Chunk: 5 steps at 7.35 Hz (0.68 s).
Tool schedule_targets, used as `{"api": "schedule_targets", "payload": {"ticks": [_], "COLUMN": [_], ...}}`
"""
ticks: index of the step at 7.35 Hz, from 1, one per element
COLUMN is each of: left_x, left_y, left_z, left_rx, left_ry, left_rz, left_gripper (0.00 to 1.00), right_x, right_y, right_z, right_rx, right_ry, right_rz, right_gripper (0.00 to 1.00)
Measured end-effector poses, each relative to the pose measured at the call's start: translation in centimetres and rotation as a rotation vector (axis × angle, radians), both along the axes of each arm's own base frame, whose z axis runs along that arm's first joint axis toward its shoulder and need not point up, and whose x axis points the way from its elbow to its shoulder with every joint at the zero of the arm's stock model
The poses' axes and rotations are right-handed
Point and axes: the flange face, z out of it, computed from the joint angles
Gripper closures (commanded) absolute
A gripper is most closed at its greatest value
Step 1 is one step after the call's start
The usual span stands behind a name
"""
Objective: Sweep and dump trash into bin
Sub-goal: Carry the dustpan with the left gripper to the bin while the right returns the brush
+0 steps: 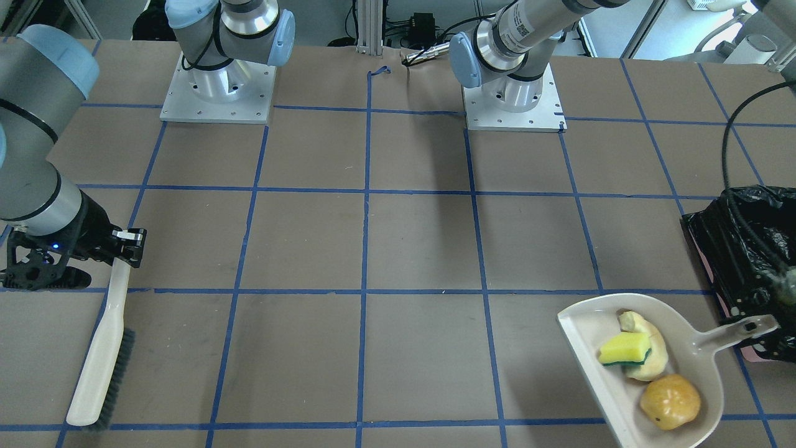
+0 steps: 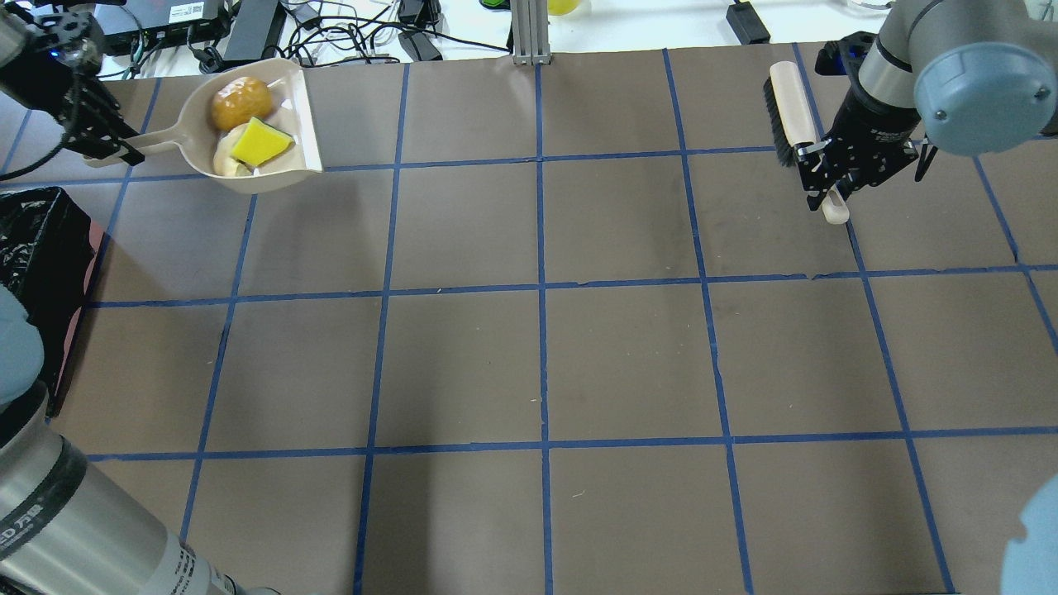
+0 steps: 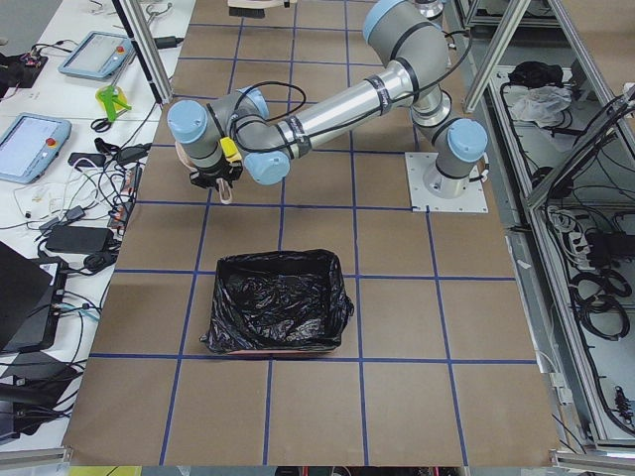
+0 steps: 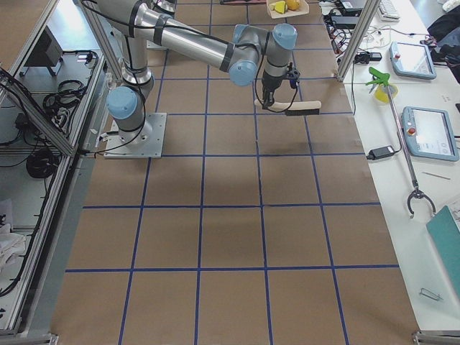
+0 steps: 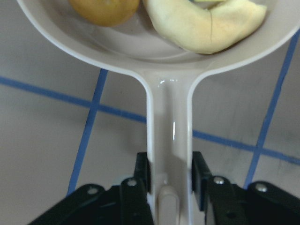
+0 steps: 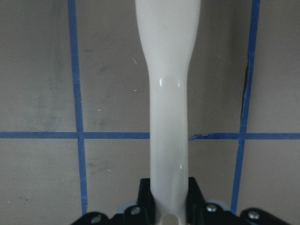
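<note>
Trash (image 1: 625,350) all three pieces in dustpan (image 1: 589,336), held level so nothing spills; my left gripper (image 5: 169,174) pinching its handle (image 5: 168,131), bin (image 2: 37,248) at seven o'clock overhead; my right gripper (image 6: 168,190) clamping brush (image 1: 99,361), parked two o'clock, out of way

The dustpan (image 2: 299,99) sits at the far left corner of the surface (image 2: 537,364), its handle pointing left into the left hand (image 2: 124,151), which grips the handle's end. In the pan, the lump (image 2: 240,99) lies on the far side. Just beside it, nearer the robot, is the slice (image 2: 225,157), with the sponge (image 2: 261,143) lying on top of it. The bin (image 2: 37,248) stands at the surface's left edge, nearer the robot than the pan. Well apart, at the far right, the right hand (image 2: 822,178) grips the brush (image 2: 793,107) by its handle. The brush head points away from the robot, with its bristles towards the robot's left.
</note>
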Motion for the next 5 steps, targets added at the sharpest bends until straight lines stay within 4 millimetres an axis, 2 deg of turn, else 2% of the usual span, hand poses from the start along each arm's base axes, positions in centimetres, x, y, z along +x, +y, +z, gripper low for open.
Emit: {"api": "schedule_targets", "payload": {"ticks": [1, 2, 4, 5], "left_x": [3.8, 8.4, 18.3, 22.2], "left_y": [1.3, 3.2, 8.5, 10.7], "left_z": [2.0, 3.2, 4.1, 4.7], "left_rx": [-0.009, -0.016, -0.024, -0.023], "left_ry": [-0.013, -0.02, -0.046, -0.079], "left_rz": [-0.033, -0.052, -0.08, -0.098], "left_gripper": [0.96, 0.97, 1.0, 1.0], "right_x": [-1.6, -2.8, -5.3, -6.8], "right_y": [-0.4, -0.7, -1.0, -1.2], "right_z": [-1.6, -2.9, -5.3, -7.0], "right_rx": [-0.01, -0.017, -0.011, -0.005], "right_ry": [0.004, 0.006, 0.002, -0.001], "right_rz": [0.009, 0.017, 0.02, 0.014], "right_gripper": [1.0, 1.0, 1.0, 1.0]}}
